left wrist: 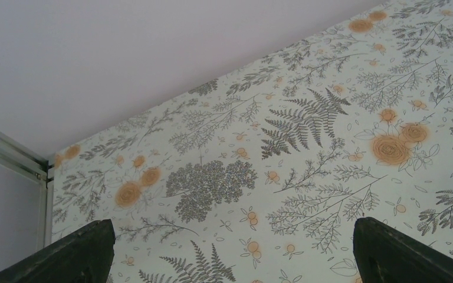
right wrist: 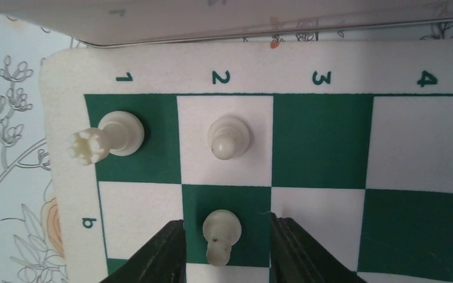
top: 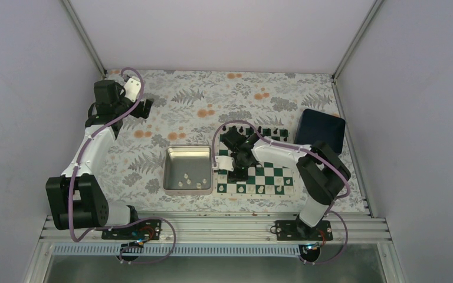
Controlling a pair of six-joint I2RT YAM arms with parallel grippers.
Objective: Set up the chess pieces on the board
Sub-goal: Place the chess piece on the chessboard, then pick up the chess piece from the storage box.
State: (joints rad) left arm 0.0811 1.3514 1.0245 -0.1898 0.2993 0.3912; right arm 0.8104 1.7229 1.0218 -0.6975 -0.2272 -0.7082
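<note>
Top external view, right arm: how was it posed? (Ana)

Base bolted at the near right. The upper link rose to a raised elbow beside the right edge of the board. The white forearm reached left across it, with the wrist bent down. The right gripper hung over the board's left part. (Ben)

Jaw state? (Ana)

Right wrist view: the fingers were parted narrowly, one on either side of a cream pawn. It sat on the green square in column 2, row b. A sliver of gap showed on both sides, and no contact was seen. (Ben)

Neighbours? (Ana)

A cream rook was on the green corner square under "1". A second pawn was on the white square under "2". Black pieces lined the board's far edge. (Ben)

Left arm? (Ana)

Its white link rose from the near-left base toward the far left, with the wrist turned right. The left gripper was over the floral tablecloth, well apart from the board. In the left wrist view its fingers were spread wide, with only cloth between them. (Ben)

Loose pieces? (Ana)

Several cream pieces lay in the silver tray, just left of the board. A blue box stood by the board's far right corner. (Ben)
</note>
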